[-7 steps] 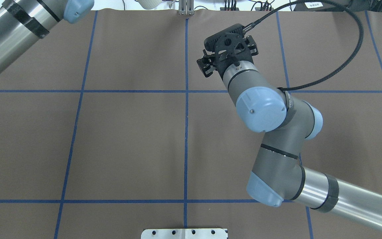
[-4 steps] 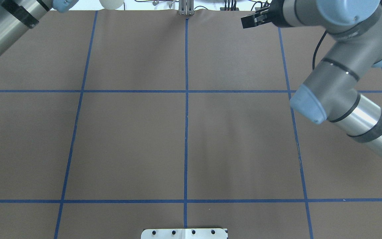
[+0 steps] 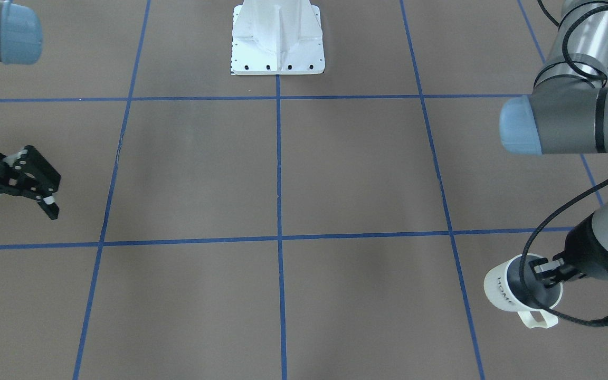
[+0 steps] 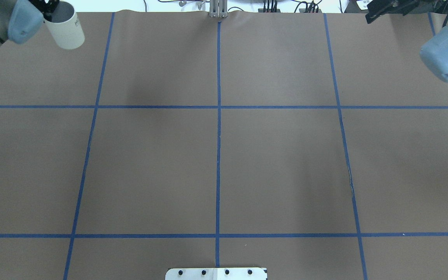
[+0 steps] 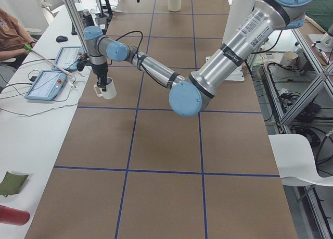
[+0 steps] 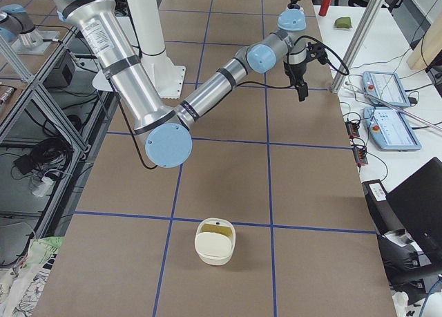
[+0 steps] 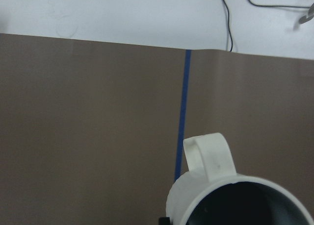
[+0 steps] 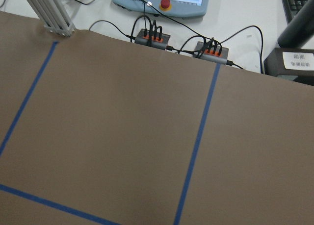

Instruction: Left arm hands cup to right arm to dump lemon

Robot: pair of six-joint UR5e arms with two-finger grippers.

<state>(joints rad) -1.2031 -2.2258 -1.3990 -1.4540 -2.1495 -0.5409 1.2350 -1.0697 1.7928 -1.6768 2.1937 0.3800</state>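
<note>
The brown table, marked into squares by blue tape, is filling most of every view. The left arm is reaching out to the far left corner, and the right arm is stretching to the far right corner, so the two are standing well apart with the whole middle of the table between them.

A cream tub is sitting on the table well off to the right, beyond the right arm's reach-point.

The cup, white with black lettering on its side, is hanging over the far left corner, roughly upright. Its squarish handle is pointing towards the far edge. The wrist camera is looking down at its rim and dark inside, of which only a part is showing.

The left gripper is pinching the cup's rim, one finger going inside the mouth and the other pressing on the outer wall.

The right gripper is hanging above the table with its fingers spread wide and nothing between them.

A small yellow-green patch, possibly the lemon, is lying inside the tub, though it is too small to be sure.
</note>
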